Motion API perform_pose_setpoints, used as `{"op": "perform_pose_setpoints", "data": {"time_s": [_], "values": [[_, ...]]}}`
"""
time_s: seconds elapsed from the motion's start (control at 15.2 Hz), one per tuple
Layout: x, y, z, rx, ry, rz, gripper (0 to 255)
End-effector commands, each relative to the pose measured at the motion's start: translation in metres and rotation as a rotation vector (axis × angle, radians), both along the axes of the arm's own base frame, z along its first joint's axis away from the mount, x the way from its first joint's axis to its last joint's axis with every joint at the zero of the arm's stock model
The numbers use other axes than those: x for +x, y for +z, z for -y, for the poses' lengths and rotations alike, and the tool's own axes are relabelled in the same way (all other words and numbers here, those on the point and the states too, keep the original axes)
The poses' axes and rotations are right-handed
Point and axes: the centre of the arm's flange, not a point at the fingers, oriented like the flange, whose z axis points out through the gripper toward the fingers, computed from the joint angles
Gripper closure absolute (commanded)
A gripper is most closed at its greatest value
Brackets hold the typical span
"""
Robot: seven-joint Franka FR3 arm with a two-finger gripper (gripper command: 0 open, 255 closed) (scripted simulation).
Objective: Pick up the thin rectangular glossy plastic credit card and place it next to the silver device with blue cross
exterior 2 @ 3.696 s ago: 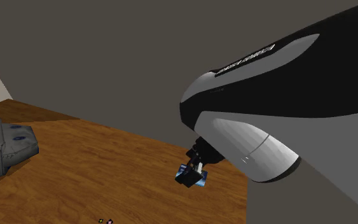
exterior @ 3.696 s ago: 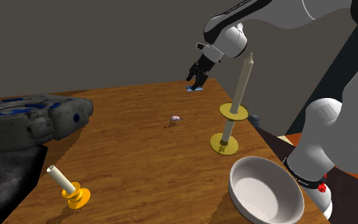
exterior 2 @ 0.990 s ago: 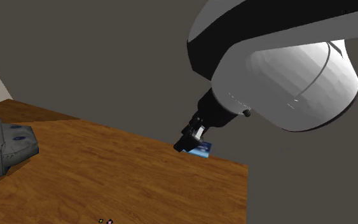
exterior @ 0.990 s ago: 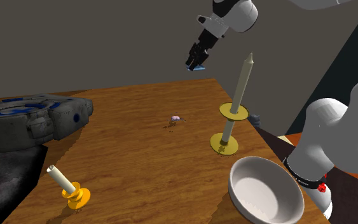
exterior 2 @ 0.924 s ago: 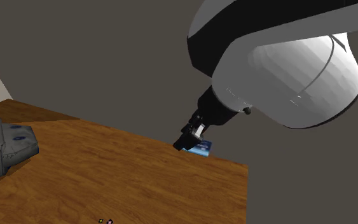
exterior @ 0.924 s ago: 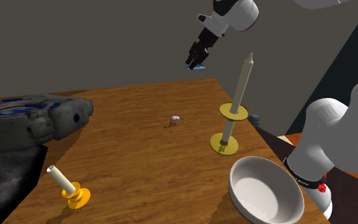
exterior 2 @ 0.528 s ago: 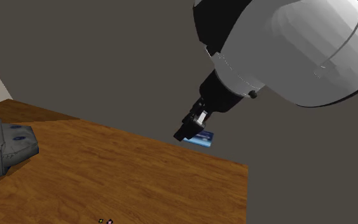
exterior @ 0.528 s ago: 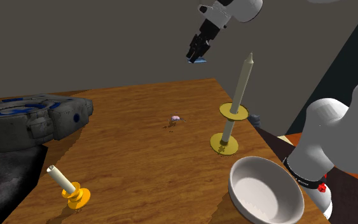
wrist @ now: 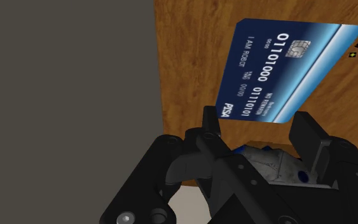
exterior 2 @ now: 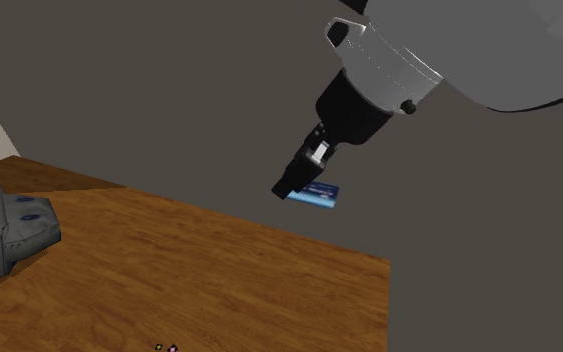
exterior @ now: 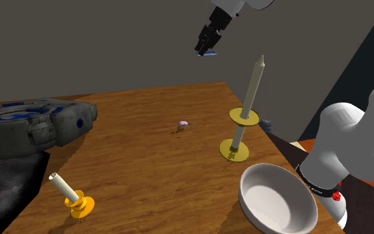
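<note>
A blue glossy credit card [wrist: 279, 70] with white numbers and a chip is clasped by its short edge, and my gripper [wrist: 257, 122] is shut on it. In the shoulder view the gripper [exterior: 205, 46] hangs high above the wooden table's far edge with the card [exterior: 209, 54] sticking out below the fingers. The second exterior view has the card [exterior 2: 318, 195] lying nearly flat under the gripper [exterior 2: 297, 186], well above the table top. The silver-grey device with blue marks [exterior: 29, 123] lies at the shoulder view's left, far from the gripper, and sits at the second exterior view's left edge as well [exterior 2: 4, 230].
On the wooden table [exterior: 145, 166] stand a tall candle in a yellow holder [exterior: 245, 110], a short tilted candle in a yellow holder [exterior: 69, 193] and a white bowl [exterior: 278, 199]. A small pink object [exterior: 183, 123] lies mid-table. Dark cloth [exterior: 6, 186] lies under the device.
The gripper has risen with the card, from just above the table's far edge to well above it. Nothing on the table has moved.
</note>
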Motion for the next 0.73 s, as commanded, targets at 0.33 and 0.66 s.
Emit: {"op": "perform_pose_setpoints", "data": {"time_s": [0.33,0.66], "values": [[0.001,0.036,0.000,0.000,0.000,0.000,255],[0.001,0.063,0.000,0.000,0.000,0.000,255]]}}
